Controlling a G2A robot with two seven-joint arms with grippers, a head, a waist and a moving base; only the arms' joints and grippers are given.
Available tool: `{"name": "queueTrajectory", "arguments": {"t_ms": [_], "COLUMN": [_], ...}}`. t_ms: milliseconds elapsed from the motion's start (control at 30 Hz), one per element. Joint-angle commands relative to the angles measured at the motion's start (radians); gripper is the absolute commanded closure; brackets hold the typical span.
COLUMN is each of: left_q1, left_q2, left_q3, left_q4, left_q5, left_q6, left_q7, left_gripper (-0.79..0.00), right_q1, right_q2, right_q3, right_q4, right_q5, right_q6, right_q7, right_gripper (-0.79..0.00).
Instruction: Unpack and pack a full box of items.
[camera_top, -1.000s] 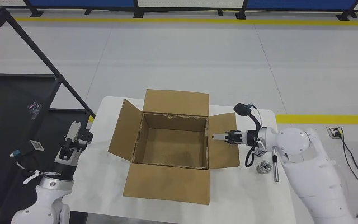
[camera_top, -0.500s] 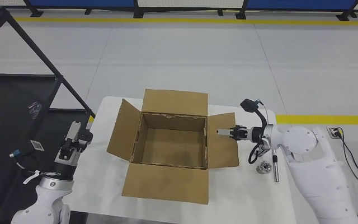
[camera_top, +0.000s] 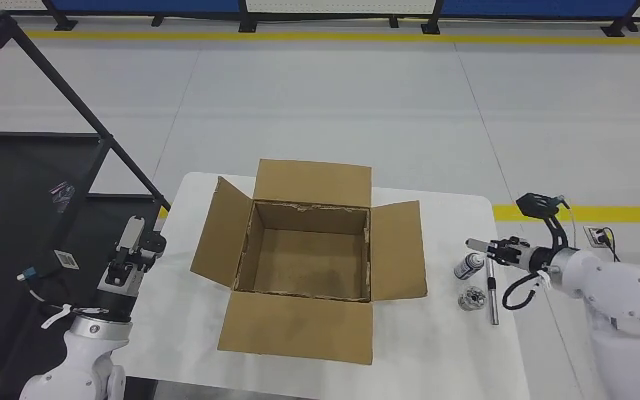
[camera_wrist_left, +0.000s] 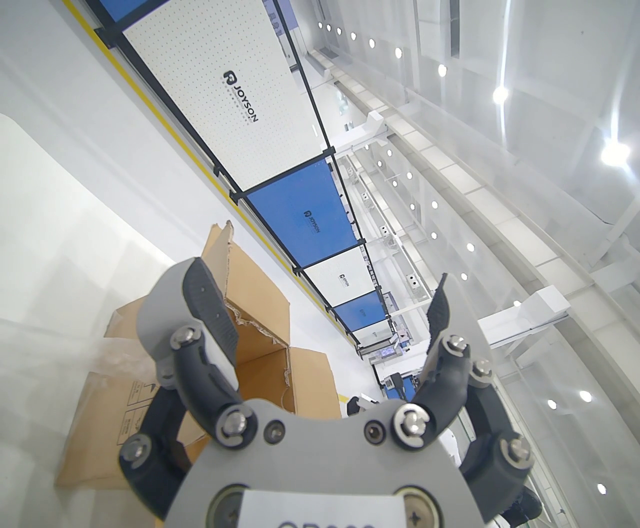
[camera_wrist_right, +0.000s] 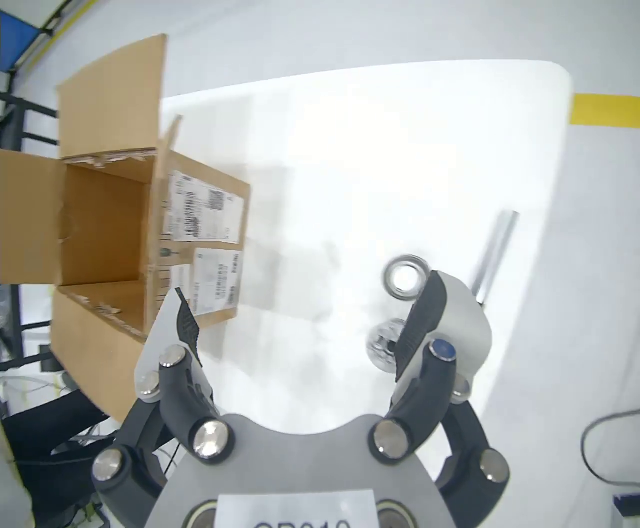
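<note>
The open cardboard box (camera_top: 305, 262) stands mid-table with its flaps spread and nothing visible inside; the right wrist view looks into it (camera_wrist_right: 100, 220) from the side. To its right lie a small metal cylinder (camera_top: 465, 266), a clear round jar (camera_top: 468, 298) and a thin metal rod (camera_top: 492, 303). My right gripper (camera_top: 474, 244) hangs open just above the cylinder (camera_wrist_right: 405, 277), holding nothing (camera_wrist_right: 305, 320). The jar and the rod (camera_wrist_right: 495, 255) lie just beyond one finger. My left gripper (camera_top: 128, 248) is open at the table's left edge, tilted upward (camera_wrist_left: 325, 310), with the box (camera_wrist_left: 260, 360) beyond it.
A black frame and dark cloth (camera_top: 50, 190) stand left of the table (camera_top: 180, 310). The table's right edge (camera_top: 505, 330) runs close to the rod. A cable (camera_top: 615, 250) lies on the floor at far right.
My right gripper has pulled back from over the box's right flap to the table's right side. The small metal cylinder now shows there beside the other things. The left arm kept still.
</note>
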Motion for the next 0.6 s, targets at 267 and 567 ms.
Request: {"name": "queueTrajectory", "arguments": {"t_ms": [267, 567], "left_q1": [0.000, 0.000], "left_q2": [0.000, 0.000], "left_q3": [0.000, 0.000], "left_q4": [0.000, 0.000], "left_q5": [0.000, 0.000], "left_q6": [0.000, 0.000], "left_q7": [0.000, 0.000], "left_gripper": [-0.785, -0.785], "right_q1": [-0.053, -0.059], "right_q2": [0.012, 0.012], "right_q3": [0.021, 0.016], "right_q4": [-0.033, -0.024], "right_q5": [-0.148, -0.159], "right_q6": [0.022, 0.022], "right_q7": [0.014, 0.004], "right_gripper": [-0.785, -0.785]}}
